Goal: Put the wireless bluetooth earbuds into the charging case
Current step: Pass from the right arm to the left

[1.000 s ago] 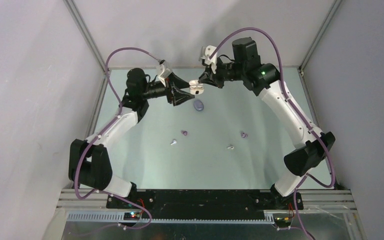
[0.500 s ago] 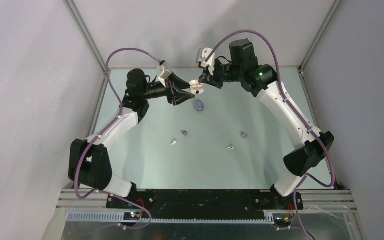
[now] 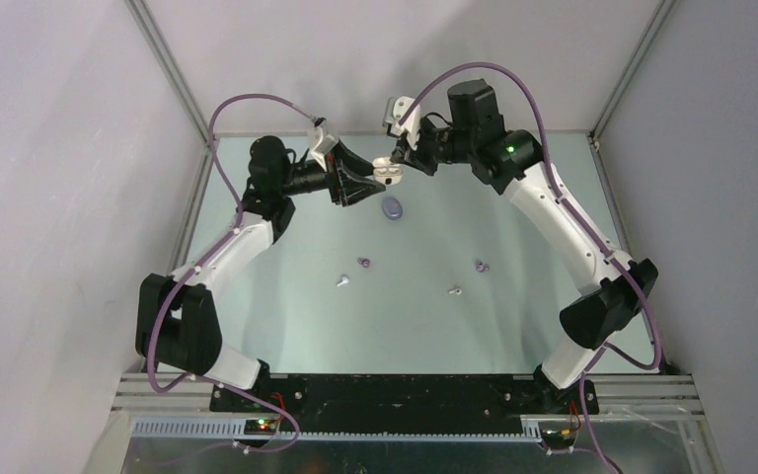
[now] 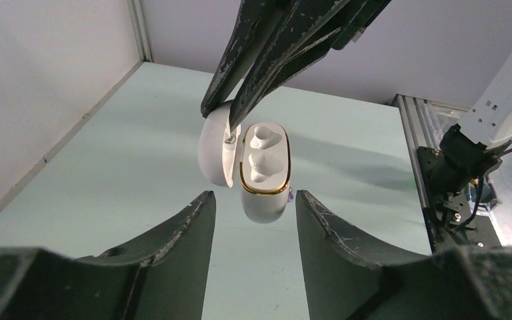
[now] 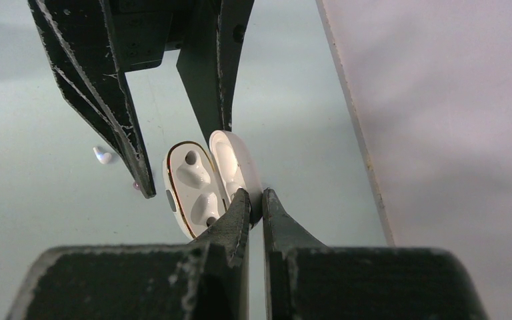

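A white charging case [image 3: 384, 171] with a gold rim hangs open in the air at the back of the table. My right gripper [image 3: 394, 165] is shut on its lid [image 5: 235, 162]. In the left wrist view the case body [image 4: 265, 175] shows two empty sockets. My left gripper [image 4: 255, 201] is open, its fingertips either side of the body's lower end without touching it. Two purple earbuds [image 3: 363, 262] [image 3: 481, 265] and two white earbuds [image 3: 341, 281] [image 3: 455, 290] lie on the table in the middle. One white earbud [image 5: 102, 155] also shows in the right wrist view.
A closed purple case [image 3: 391, 208] lies on the table just below the grippers. Grey walls close in the table at the back and both sides. Both arms reach to the far end, cables looping above them.
My right arm has shifted slightly left and back, carrying the white case closer between the left fingers. The left arm has hardly moved. The earbuds lie as before.
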